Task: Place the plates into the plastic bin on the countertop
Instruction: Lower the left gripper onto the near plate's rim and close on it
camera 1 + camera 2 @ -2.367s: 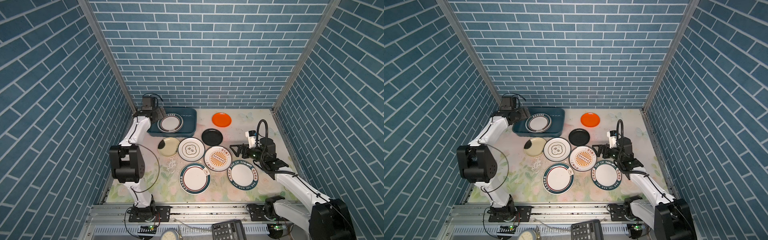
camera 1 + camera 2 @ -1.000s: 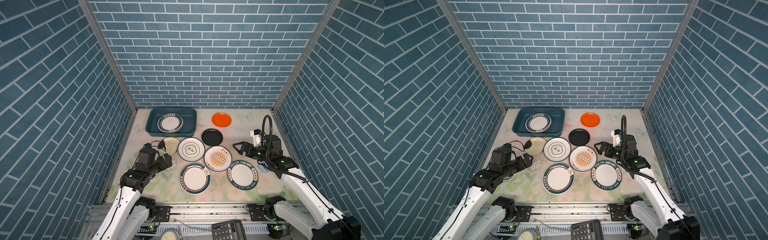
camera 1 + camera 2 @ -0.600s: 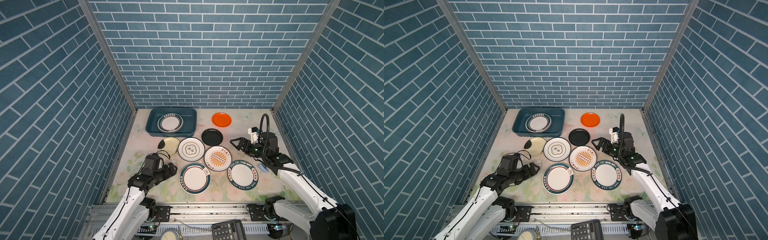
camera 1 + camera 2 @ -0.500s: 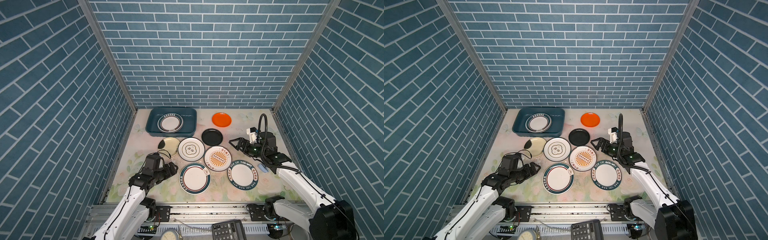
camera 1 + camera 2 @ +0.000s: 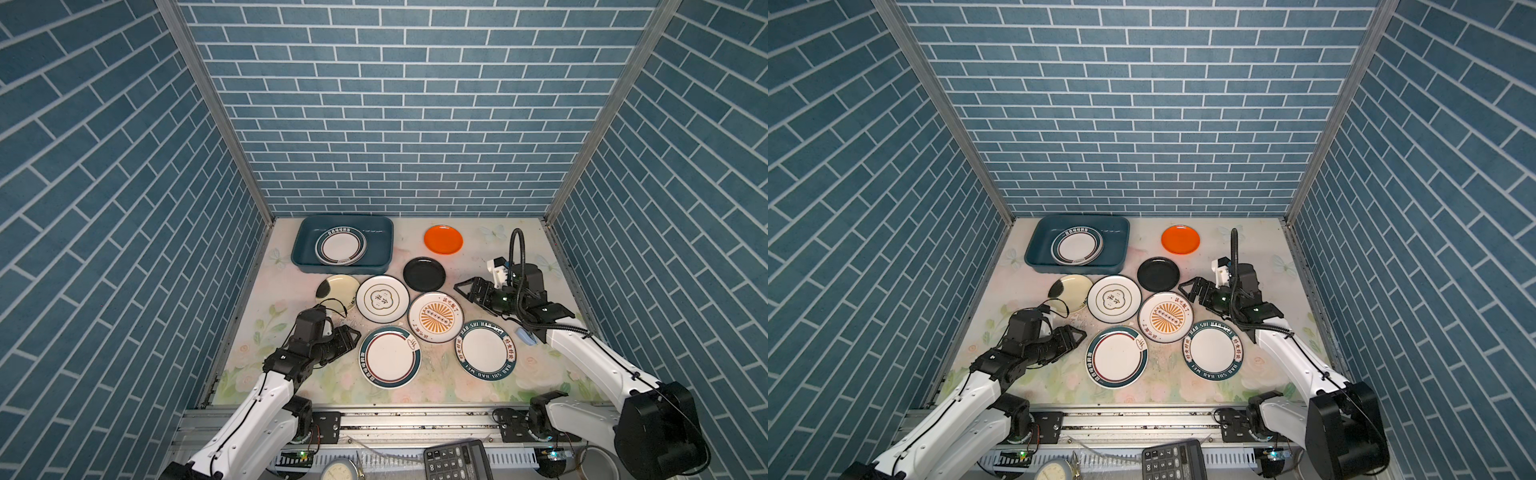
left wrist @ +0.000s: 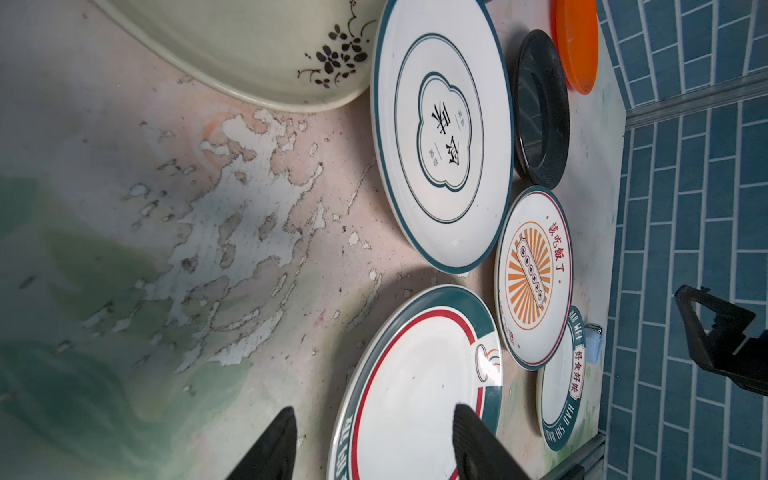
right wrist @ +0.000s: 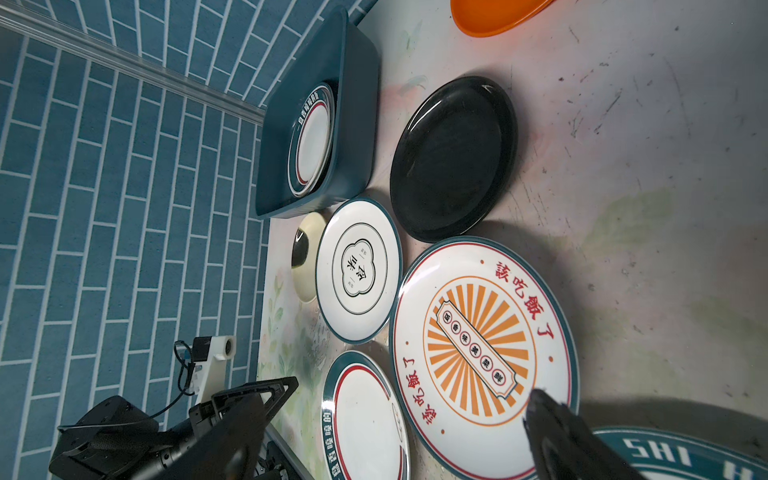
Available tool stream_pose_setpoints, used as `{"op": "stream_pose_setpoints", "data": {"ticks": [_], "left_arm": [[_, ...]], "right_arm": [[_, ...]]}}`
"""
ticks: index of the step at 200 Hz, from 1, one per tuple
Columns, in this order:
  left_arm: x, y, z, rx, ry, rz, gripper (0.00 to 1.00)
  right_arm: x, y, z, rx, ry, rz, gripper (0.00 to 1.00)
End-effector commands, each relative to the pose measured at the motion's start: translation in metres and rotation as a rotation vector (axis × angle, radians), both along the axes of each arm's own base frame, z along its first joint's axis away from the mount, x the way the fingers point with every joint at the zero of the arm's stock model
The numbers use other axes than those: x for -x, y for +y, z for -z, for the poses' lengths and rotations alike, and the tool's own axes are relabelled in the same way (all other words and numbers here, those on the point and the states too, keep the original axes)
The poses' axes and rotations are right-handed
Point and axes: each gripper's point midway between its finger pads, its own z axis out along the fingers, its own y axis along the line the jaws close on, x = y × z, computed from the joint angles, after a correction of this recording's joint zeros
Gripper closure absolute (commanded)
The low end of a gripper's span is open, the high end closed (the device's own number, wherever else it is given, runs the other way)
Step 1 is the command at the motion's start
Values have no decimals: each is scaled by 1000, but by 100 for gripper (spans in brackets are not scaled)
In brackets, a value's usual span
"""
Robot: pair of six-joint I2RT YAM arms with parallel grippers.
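Against the back wall in both top views, the plastic bin (image 5: 380, 243) holds a teal-rimmed plate (image 5: 340, 246); whether another lies beneath it I cannot tell. Well apart from the bin, the left gripper (image 5: 351, 334) sits at the edge of the red-ringed plate (image 5: 390, 356). The right gripper (image 5: 1185, 291), spread wide and empty, hovers just beside the sunburst plate (image 5: 1166, 317), also well apart from the bin.

From the left wrist, that gripper's fingers (image 6: 274, 449) stand apart, one over bare countertop (image 6: 187, 249), one over the plate's white middle, with the rim between them and nothing pinched yet. The shallow rim lies flat, so I judge the outer finger may ride over it or shove the plate toward the clover plate (image 6: 440, 133). A one-edge pinch may also let the plate droop and slip short of the bin.

From the right wrist, a single dark finger (image 7: 561, 440) shows above the sunburst plate's edge. Both arms reaching the bin together could collide. Counted here: one bin, one visible plate inside it, and seven plates outside it. Besides the three named, these are the orange plate (image 7: 494, 16), black plate (image 7: 453, 158), cream plate (image 7: 305, 266) and lettered plate (image 7: 673, 457). There are two grippers.
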Motion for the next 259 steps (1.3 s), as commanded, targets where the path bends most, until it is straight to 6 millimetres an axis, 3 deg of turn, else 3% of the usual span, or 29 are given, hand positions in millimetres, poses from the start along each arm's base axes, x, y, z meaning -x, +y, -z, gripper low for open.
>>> {"op": "stream_pose_setpoints", "data": {"ticks": [1, 161, 191, 259], "left_arm": [[2, -5, 5, 12, 2, 14, 39], [9, -21, 50, 34, 123, 89, 54], [11, -20, 56, 26, 141, 85, 62], [17, -14, 68, -18, 167, 88, 64]], "right_arm": [[-3, 4, -9, -8, -34, -9, 3], [-3, 1, 1, 16, -13, 4, 4], [-2, -1, 4, 22, -12, 11, 4], [-2, -4, 8, 35, -7, 24, 4]]}}
